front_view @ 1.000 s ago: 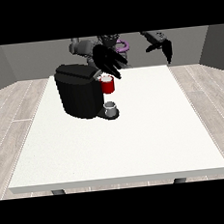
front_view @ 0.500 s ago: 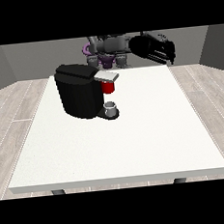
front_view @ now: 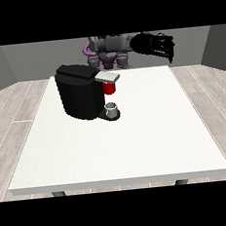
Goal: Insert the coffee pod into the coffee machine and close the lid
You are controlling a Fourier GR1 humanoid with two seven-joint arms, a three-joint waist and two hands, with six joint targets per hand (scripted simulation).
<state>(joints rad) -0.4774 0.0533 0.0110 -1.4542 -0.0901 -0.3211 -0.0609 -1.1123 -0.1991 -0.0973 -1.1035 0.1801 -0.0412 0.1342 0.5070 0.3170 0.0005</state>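
Hand at the view's right [front_view: 153,45] — fingers curled, holding nothing visible — raised, off to the right of the coffee machine [front_view: 81,91].

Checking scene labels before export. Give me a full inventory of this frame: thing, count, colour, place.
table: 1, white, fills the middle of the view
coffee machine: 1, black, on the table's left part
lid: 1, grey, on the machine's front top
red thing at the machine: 1, red, under the lid
cup: 1, grey, on the machine's base below the red thing
floor: pale wood planks, around the table
robot body: 1, grey and purple, behind the table's far edge
hand at the view's right: 1, black, raised above the table's far edge
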